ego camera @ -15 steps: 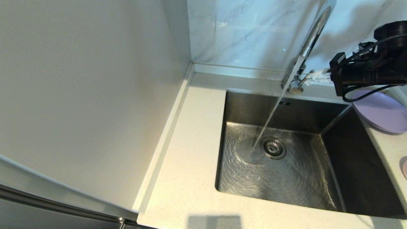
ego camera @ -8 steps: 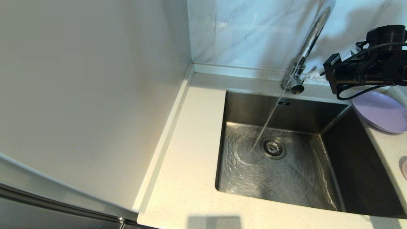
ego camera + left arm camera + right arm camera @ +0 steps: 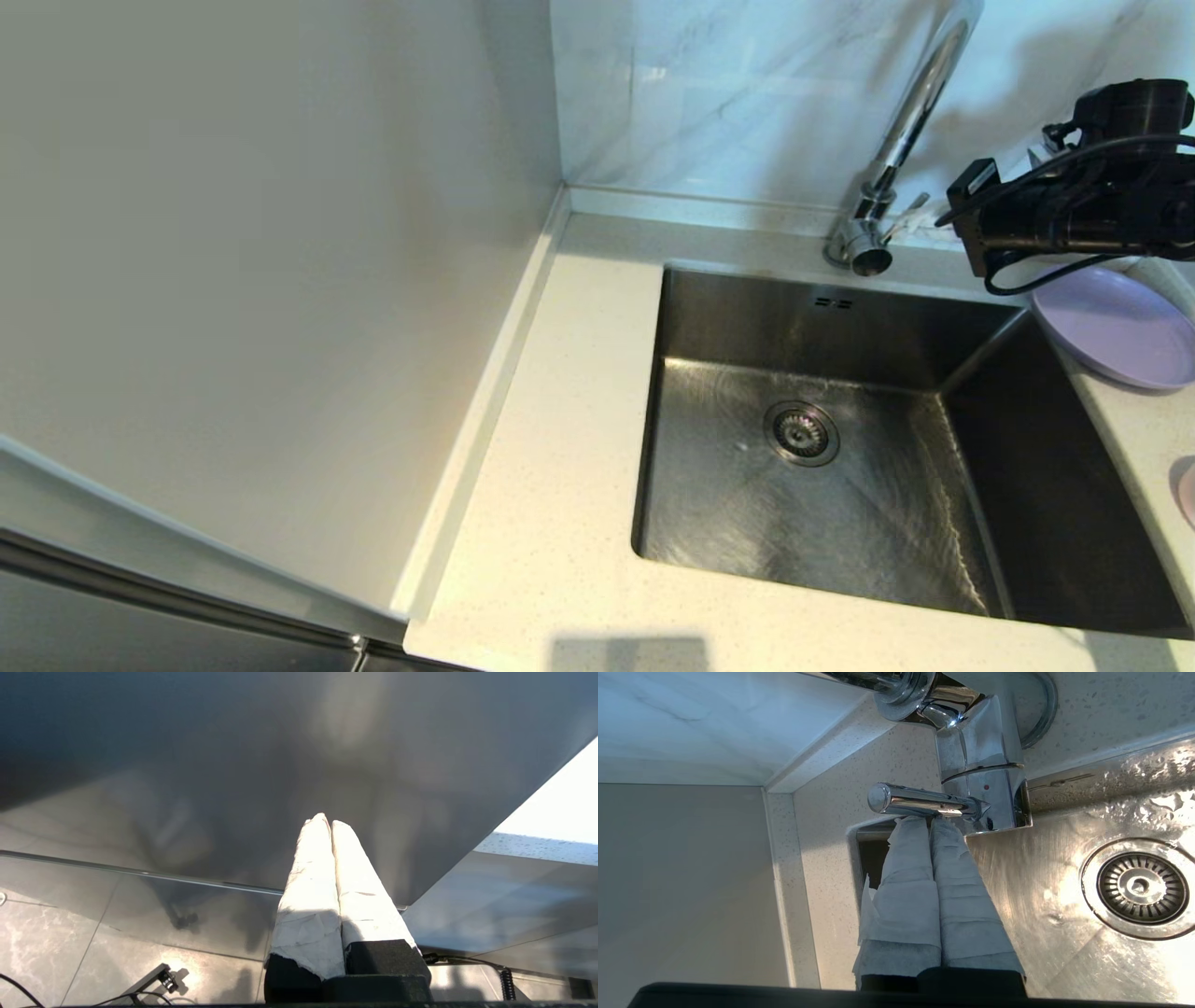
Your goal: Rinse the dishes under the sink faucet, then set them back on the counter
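No water runs from the chrome sink faucet [image 3: 901, 131], which stands behind the wet steel sink [image 3: 971, 579]. My right gripper [image 3: 920, 222] is shut with nothing held, and its white-wrapped tips [image 3: 930, 822] press against the thin faucet lever [image 3: 924, 802] beside the faucet base [image 3: 983, 760]. The lavender plate [image 3: 1116, 327] lies on the counter [image 3: 551, 467] right of the sink, partly under my right arm. A sliver of the pink dish [image 3: 1187, 493] shows at the right edge. My left gripper [image 3: 325, 821] is shut and empty, parked down beside a grey cabinet face.
A tall pale side wall [image 3: 261, 280] bounds the counter on the left, with a raised edge strip [image 3: 485, 411] along it. The marble wall [image 3: 728, 93] rises behind the faucet. The strainer drain [image 3: 801, 433] sits in the sink floor.
The water stream thinned and then stopped. My right gripper moved a little toward the faucet lever, which has shifted with it.
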Tool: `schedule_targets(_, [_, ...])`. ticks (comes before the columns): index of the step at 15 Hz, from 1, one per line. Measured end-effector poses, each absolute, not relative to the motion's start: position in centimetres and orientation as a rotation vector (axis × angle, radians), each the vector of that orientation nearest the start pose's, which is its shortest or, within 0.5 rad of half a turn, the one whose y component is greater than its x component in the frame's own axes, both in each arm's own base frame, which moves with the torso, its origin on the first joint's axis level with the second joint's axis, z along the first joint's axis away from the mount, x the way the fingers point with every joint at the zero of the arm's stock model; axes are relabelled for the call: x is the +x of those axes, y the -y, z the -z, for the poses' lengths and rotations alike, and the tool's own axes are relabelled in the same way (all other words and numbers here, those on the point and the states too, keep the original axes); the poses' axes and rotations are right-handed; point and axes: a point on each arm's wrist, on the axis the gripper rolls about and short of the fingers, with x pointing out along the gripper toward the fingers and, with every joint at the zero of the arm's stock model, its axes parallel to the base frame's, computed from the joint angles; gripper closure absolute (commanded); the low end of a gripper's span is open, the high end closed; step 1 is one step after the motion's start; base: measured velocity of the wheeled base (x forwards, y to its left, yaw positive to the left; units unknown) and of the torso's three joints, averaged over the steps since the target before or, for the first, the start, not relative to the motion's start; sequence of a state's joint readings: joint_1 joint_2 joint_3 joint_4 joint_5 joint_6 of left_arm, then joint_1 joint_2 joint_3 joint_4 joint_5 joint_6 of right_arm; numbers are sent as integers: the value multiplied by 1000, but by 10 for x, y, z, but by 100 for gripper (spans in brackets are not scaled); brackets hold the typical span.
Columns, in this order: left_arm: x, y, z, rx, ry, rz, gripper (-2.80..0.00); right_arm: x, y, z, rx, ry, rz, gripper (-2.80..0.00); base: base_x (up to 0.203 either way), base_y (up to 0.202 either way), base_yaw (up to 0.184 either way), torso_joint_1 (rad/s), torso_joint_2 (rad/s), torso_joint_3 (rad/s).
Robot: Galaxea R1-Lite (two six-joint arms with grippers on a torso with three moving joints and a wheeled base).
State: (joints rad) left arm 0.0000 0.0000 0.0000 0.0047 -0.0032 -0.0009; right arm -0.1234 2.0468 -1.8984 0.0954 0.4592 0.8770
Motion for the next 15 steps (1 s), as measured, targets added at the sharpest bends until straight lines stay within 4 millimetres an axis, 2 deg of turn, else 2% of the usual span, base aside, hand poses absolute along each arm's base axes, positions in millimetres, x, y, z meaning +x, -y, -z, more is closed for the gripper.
schedule_targets(5, [-23,0,-75,-1,-5,3,0,399,37,-297,941,-412,-286,0,0,0,0,0,0,0])
schedule_targets(9, [-23,0,-75,-1,-5,3,0,372,32,-299,945,-465,-281,0,0,0,0,0,0,0])
schedule_targets(11, [-23,0,-75,-1,-5,3,0,353,33,-299,921,-499,-186,0,0,0,0,0,0,0])
schedule_targets(15, [-23,0,-75,-1,-5,3,0,309,36,-298,796,-550,129,0,0,0,0,0,0,0])
